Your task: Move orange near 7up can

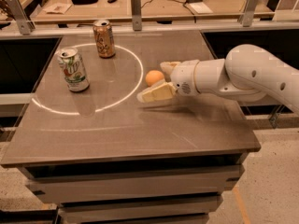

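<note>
The orange [153, 77] lies on the brown table [117, 125] just right of the middle, between the two cream fingers of my gripper [155, 80]. One finger [156, 93] lies in front of the orange and the other [169, 66] behind it; the jaws stand open around the fruit. The 7up can [73, 69], white and green with a silver top, stands upright at the left of the table, well left of the orange. My white arm [243, 73] reaches in from the right.
A brown-gold can [103, 38] stands upright at the back of the table. A bright ring of light [135, 85] lies on the tabletop around the cans. Behind the table is a bench [163, 8] with cables and papers.
</note>
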`<state>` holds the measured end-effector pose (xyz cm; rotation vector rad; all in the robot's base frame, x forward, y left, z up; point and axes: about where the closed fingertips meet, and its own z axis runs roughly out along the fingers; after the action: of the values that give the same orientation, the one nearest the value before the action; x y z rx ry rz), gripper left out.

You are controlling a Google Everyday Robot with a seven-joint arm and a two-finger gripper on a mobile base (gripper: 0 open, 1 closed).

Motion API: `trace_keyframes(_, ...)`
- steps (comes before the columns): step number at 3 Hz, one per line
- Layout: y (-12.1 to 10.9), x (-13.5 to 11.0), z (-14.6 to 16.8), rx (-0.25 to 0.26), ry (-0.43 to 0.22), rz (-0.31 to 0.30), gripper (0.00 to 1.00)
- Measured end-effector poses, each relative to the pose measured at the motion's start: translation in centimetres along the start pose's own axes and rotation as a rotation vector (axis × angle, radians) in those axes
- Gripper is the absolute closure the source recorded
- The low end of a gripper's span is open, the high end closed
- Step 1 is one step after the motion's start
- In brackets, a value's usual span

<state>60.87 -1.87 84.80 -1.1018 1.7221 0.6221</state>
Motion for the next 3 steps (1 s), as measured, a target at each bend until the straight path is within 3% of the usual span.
trace_keyframes(3, 0.42, -0.76, 0.70, -0.023, -0.040, -0.023, 0.88)
